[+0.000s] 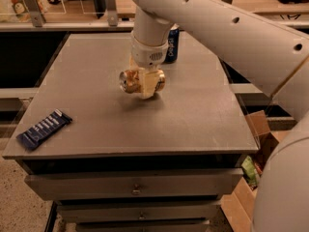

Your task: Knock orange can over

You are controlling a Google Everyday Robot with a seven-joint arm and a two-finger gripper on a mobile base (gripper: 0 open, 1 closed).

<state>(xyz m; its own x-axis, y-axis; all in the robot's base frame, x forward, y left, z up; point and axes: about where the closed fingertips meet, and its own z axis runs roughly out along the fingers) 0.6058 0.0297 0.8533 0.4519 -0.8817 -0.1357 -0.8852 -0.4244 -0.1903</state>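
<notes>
The orange can (130,81) is seen tipped right onto its side, so not upright at all. An orange-gold body with pale markings can be made out, and the silver top is pointed toward the left side of the desk (203,115). It's found around the middle of the desk, a bit toward the far edge. Whether it's resting on the surface or held just above can't really be told. The gripper (146,87) is parked right on it from above.
</notes>
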